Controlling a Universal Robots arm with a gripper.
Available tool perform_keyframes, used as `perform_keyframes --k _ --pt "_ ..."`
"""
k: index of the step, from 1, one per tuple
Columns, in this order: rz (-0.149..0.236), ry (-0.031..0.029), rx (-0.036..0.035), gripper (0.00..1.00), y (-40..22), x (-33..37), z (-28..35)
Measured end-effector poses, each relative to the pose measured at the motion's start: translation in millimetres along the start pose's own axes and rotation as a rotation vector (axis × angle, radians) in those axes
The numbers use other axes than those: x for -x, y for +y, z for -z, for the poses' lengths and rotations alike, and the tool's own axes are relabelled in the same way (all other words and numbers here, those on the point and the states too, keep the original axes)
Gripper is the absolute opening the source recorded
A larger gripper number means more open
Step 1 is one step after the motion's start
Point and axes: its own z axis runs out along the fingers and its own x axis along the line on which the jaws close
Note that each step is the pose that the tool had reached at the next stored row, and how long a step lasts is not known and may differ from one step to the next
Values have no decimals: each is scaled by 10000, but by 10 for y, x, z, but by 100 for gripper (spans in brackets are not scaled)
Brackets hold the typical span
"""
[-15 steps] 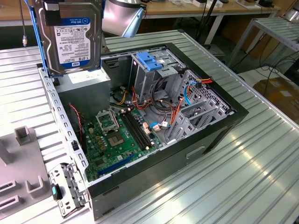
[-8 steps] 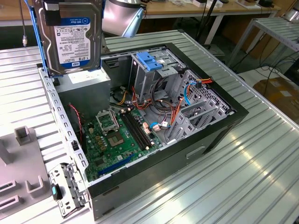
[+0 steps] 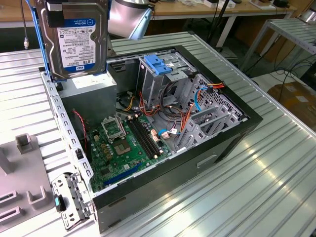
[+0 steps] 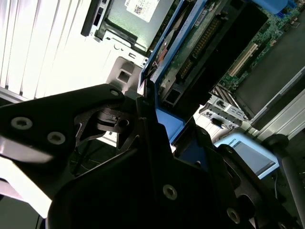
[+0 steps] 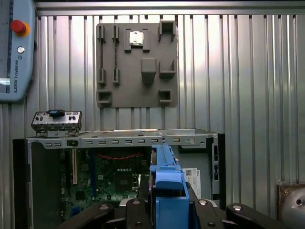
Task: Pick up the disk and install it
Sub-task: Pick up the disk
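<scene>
Claw (image 5: 169, 210) clamps upright disk (image 3: 75, 42) above computer case (image 3: 222, 145).

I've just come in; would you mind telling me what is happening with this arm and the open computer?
The arm's black gripper is shut on the flat faces of a rectangular silver-metal hard disk with a white label. It holds the disk upright in the air above an open black computer case that lies on a ribbed metal table. The disk is not yet installed.
</scene>
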Motion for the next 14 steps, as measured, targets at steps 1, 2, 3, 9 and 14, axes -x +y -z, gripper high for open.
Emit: perform_keyframes --k 1,2,3,9,14 --pt "1 3 1 37 -4 -2 1" --pt "1 6 2 37 -13 -2 1" --pt "1 8 3 37 -34 -1 2" --pt "11 12 0 37 -364 6 -5" --pt "11 13 0 37 -420 7 -11"
